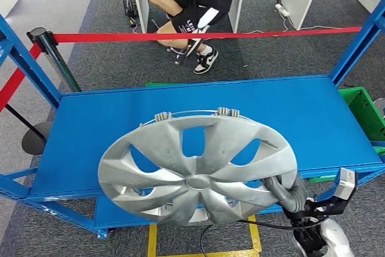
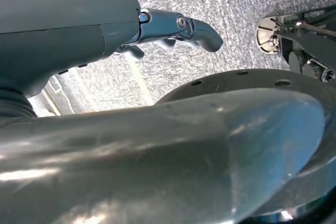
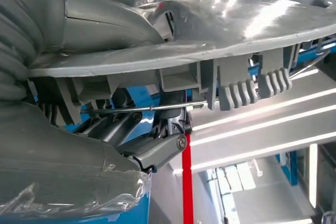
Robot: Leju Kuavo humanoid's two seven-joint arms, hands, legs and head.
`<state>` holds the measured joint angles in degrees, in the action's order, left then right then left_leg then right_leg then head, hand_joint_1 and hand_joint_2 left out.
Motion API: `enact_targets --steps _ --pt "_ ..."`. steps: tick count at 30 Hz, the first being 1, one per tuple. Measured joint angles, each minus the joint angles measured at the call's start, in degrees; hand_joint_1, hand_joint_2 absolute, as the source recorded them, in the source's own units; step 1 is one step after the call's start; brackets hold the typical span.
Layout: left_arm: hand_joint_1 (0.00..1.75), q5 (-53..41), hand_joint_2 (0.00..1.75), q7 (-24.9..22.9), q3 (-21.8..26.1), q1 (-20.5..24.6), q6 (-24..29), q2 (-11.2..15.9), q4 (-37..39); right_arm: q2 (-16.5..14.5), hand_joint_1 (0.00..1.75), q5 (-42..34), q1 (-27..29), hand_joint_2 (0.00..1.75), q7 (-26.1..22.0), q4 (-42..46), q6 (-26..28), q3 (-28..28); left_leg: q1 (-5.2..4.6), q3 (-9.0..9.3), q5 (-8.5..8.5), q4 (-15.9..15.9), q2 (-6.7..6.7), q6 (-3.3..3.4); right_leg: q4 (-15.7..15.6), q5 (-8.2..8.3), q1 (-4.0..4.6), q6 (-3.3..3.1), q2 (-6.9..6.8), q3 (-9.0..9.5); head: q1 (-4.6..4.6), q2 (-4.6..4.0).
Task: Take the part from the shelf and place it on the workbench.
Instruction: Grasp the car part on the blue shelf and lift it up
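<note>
Head view: the right hand (image 1: 290, 194) grips the silver hubcap (image 1: 197, 170) by its rim, holding it over the near edge of the blue counter (image 1: 290, 112); a green bin (image 1: 365, 112) sits off the right edge, contents hidden.
Left wrist view: the left hand (image 2: 118, 22) holds nothing, fingers (image 2: 190, 27) extended above carpet.
Right wrist view: thumb (image 3: 99, 22) and fingers (image 3: 158, 150) clamp the hubcap's rim (image 3: 222, 51).

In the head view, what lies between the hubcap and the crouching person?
Bare blue shelf behind the hubcap, then grey carpet crossed by a red barrier tape, with the person beyond it. The right hand grips the hubcap's rim.
</note>
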<state>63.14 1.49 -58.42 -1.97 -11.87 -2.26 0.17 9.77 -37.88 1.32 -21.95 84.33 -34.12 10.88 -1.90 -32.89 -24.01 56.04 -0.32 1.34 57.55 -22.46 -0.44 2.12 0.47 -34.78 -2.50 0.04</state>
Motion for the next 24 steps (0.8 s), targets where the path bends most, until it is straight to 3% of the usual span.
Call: enact_targets --steps 3,5,6,9,10,11,12,15,16,19,21,24 --pt "0.00 -0.32 0.00 -0.17 -0.22 0.17 -0.16 0.30 0.00 -0.66 1.75 0.24 0.40 1.75 -0.01 -0.33 0.01 -0.82 -0.22 0.08 0.27 -0.11 0.00 0.58 -0.14 0.18 -0.26 0.55 0.01 0.05 -0.03 0.00" --pt "0.00 -0.80 0.00 -0.39 -0.49 0.39 -0.22 0.45 0.00 -0.92 1.75 0.61 0.73 1.75 -0.18 -0.37 0.03 -1.24 0.05 0.18 0.94 -0.53 0.08 1.01 0.97 -0.89 -0.20 0.93 -0.02 -0.47 0.06 0.00" --pt "0.00 -1.19 0.00 -0.57 -0.72 0.48 -0.28 0.51 0.00 -1.02 1.75 0.77 0.81 1.75 -0.25 -0.38 0.03 -1.44 0.22 0.16 1.20 -0.74 0.12 1.15 2.92 -2.45 -0.16 1.06 -0.04 -1.23 0.15 0.00" --pt "0.00 -3.56 0.00 -1.74 -2.01 0.87 -0.58 1.27 -0.13 -1.82 1.75 1.90 0.38 1.75 -0.31 -0.95 0.00 -1.70 0.30 -0.16 1.42 -0.74 0.15 1.21 13.60 -8.63 -0.19 1.21 -0.06 -5.08 0.27 0.00" --pt "0.00 -4.59 0.00 -2.39 -2.68 1.06 -0.73 1.84 -0.35 -2.38 1.75 2.68 -0.19 1.75 -0.38 -1.54 0.04 -1.58 0.30 -0.33 1.53 -0.71 0.16 1.12 15.89 -9.40 -0.21 1.22 -0.08 -5.74 0.26 0.00" --pt "0.00 -5.49 0.00 -3.07 -3.43 1.31 -0.88 2.45 -0.71 -3.01 1.75 3.56 -1.02 1.75 -0.53 -2.38 0.19 -1.32 0.33 -0.53 1.66 -0.66 0.18 0.97 16.00 -9.05 -0.23 1.22 -0.10 -5.37 0.26 0.00" --pt "0.00 -6.17 0.00 -3.66 -4.15 1.59 -1.06 3.09 -1.14 -3.66 1.75 4.37 -1.98 1.75 -0.71 -3.30 0.37 -1.00 0.40 -0.73 1.81 -0.60 0.19 0.77 13.85 -7.77 -0.28 1.21 -0.14 -3.86 0.25 0.00" --pt "0.00 -6.83 0.00 -4.40 -5.60 2.41 -1.33 4.73 -2.04 -5.33 1.75 5.52 -4.46 1.75 -1.28 -5.49 0.86 -0.04 0.54 -1.44 2.28 -0.12 0.04 -0.03 3.34 -4.39 -0.22 0.92 0.04 2.80 0.22 0.00" --pt "0.00 -6.86 0.00 -4.44 -5.92 2.55 -1.32 5.16 -2.24 -5.77 1.75 5.61 -5.04 1.75 -1.45 -5.98 0.92 0.20 0.51 -1.68 2.48 0.13 -0.08 -0.34 1.80 -4.20 -0.15 0.59 0.21 3.68 0.21 0.00" --pt "0.00 -6.89 0.00 -4.54 -6.71 2.59 -1.26 5.95 -2.70 -6.52 1.75 5.64 -5.87 1.75 -1.78 -6.91 0.96 0.61 0.61 -2.35 3.02 0.54 -0.41 -1.31 1.62 -3.74 -0.04 -0.84 0.38 2.91 0.15 0.00" --pt "0.00 -6.98 0.00 -4.57 -7.06 2.55 -1.20 6.10 -2.97 -6.85 1.75 5.67 -6.14 1.75 -1.87 -7.30 0.96 0.71 0.82 -3.56 0.70 2.64 -0.43 -2.14 1.54 -2.92 -0.16 -1.80 0.18 1.97 0.04 0.00" --pt "0.00 -7.33 0.00 -4.75 -7.61 2.72 -1.18 6.16 -3.41 -7.28 1.75 5.99 -6.50 1.75 -2.15 -7.86 1.07 0.90 1.36 -7.28 -6.76 13.05 -0.39 -3.24 1.53 -1.38 -0.19 -2.29 0.00 -0.08 -0.13 0.00"
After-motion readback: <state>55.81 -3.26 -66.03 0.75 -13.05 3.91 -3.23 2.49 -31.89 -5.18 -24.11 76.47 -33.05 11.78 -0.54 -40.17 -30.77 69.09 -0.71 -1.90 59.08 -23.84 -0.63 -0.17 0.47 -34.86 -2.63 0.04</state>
